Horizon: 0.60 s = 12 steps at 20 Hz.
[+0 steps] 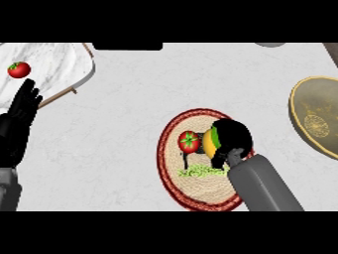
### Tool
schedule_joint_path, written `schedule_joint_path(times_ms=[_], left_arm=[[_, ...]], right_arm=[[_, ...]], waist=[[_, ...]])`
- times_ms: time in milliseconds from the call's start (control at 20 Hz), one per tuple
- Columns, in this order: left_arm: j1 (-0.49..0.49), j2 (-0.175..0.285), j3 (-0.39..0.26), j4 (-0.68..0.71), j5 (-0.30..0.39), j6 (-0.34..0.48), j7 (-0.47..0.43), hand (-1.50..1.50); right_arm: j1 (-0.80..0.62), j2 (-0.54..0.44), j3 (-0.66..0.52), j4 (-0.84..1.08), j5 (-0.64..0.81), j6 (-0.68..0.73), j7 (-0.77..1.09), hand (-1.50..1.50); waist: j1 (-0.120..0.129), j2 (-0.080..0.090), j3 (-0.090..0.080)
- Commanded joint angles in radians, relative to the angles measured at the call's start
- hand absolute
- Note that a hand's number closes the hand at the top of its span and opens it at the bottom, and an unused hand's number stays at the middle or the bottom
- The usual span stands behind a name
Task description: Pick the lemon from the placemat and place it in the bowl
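1. Lemon: on the round woven placemat, a little toward 3 o'clock from the mat's middle. Yellow-orange, with a green streak next to the black fingers. Only its 9 o'clock side in plain sight.
2. Right hand: in from 5 o'clock on a grey forearm, over the right half of the placemat. Black fingers bent round the lemon from its 3 o'clock side, hiding most of it. Cannot tell whether lifted clear of the mat or resting on it.
3. Placemat: straw-coloured with a dark red rim, at about 5 o'clock from the middle of the pale counter.
4. Also on the mat: a red tomato with a green top, just beside the lemon at its 9 o'clock; green shreds at 6 o'clock from that tomato, near the forearm.
5. Bowl: dull gold, at the 3 o'clock edge of the view and partly cut off there. Well apart from the placemat and from the right hand.
6. Left hand: at the 9 o'clock edge, resting, fingers straight and spread slightly, pointing toward 1 o'clock. Nothing in its hold.
7. White marbled board: at 10 to 11 o'clock. On it a second tomato, close to the left fingertips at their 11 o'clock, apart from them.
8. At 12 o'clock along the top of the counter: a dark shape, too cropped to name.
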<state>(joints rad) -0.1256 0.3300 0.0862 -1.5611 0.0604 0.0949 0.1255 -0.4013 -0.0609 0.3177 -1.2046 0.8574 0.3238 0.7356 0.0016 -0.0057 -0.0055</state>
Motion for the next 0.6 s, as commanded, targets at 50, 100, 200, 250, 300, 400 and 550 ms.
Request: schedule_joint_path(times_ms=[50, 100, 200, 250, 300, 400, 550], left_arm=[[-0.001, -0.037, -0.027, 0.005, -0.042, 0.011, 0.006, 0.0], [-0.052, 0.0, 0.03, 0.024, -0.004, -0.016, 0.017, 0.0], [-0.061, -0.064, -0.041, 0.014, -0.076, 0.049, 0.05, 0.0], [0.047, -0.028, 0.007, -0.053, -0.015, -0.021, 0.018, 0.0], [0.02, -0.045, 0.001, 0.023, -0.045, -0.01, -0.035, 0.0], [0.04, -0.042, 0.029, -0.005, -0.027, -0.018, -0.024, 0.0], [-0.015, -0.049, 0.025, 0.057, -0.046, -0.019, -0.048, 0.0]], right_arm=[[-0.059, 0.044, -0.017, 0.179, 0.016, -0.078, -0.129, 1.5], [-0.097, 0.044, -0.044, 0.206, 0.018, -0.089, -0.139, 1.5], [-0.034, 0.024, -0.037, 0.184, 0.026, -0.11, -0.173, 1.5], [-0.02, 0.037, -0.024, 0.143, 0.036, -0.1, -0.152, 1.5], [-0.069, 0.005, -0.066, 0.173, 0.023, -0.07, -0.177, 1.5], [-0.074, 0.058, -0.034, 0.127, 0.074, -0.122, -0.08, 1.5], [-0.094, 0.048, -0.039, 0.11, 0.136, -0.165, -0.053, 1.5]], waist=[[0.008, 0.008, 0.006], [0.007, 0.008, 0.006], [0.002, 0.007, 0.006], [0.006, 0.005, 0.006], [0.004, 0.007, 0.006], [0.003, 0.005, 0.005], [0.0, 0.006, 0.005]])
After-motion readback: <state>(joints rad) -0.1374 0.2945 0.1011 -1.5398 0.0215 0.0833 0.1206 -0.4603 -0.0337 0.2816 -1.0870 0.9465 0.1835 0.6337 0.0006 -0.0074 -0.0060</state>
